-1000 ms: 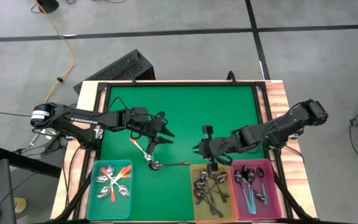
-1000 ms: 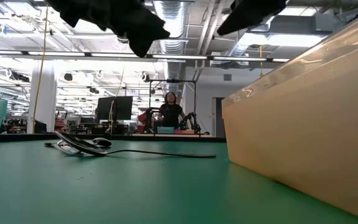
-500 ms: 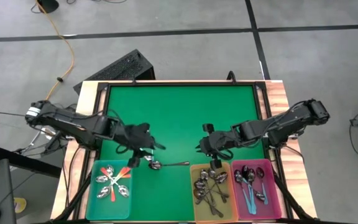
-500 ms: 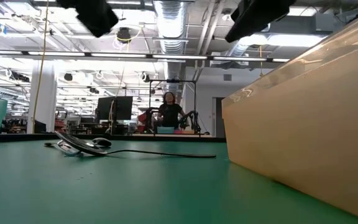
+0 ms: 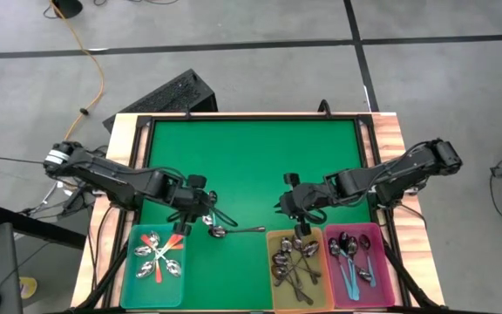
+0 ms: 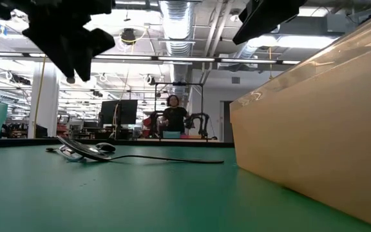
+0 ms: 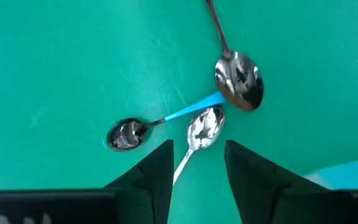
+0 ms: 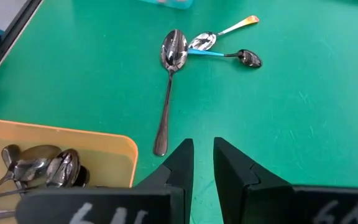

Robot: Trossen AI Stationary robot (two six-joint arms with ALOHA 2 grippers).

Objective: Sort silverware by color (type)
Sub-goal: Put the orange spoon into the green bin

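Three spoons lie touching on the green mat. An orange-handled spoon (image 8: 202,41) has its handle running toward the far left. A blue-handled spoon (image 8: 248,59) and a plain metal spoon (image 8: 173,48) lie beside it. My left gripper (image 7: 197,144) hangs open above them, pointing down. In its wrist view its fingers stand on either side of the orange-handled spoon's handle (image 7: 180,169), clear of it. My right gripper (image 8: 204,155) hovers past the yellow bin's far edge (image 5: 296,234). A narrow gap shows between its fingers, with nothing in it.
Along the near edge stand a teal bin (image 5: 131,262) with orange-handled spoons, a yellow bin (image 5: 273,279) with metal spoons and a pink bin (image 5: 386,270) with blue-handled ones. In the low view the yellow bin's wall (image 6: 314,142) fills the right. A person sits in the room behind.
My left gripper has moved toward the table's near-left, from beyond the three spoons to above them. It has tipped from slanting to pointing nearly straight down. The spoons have stayed where they were.
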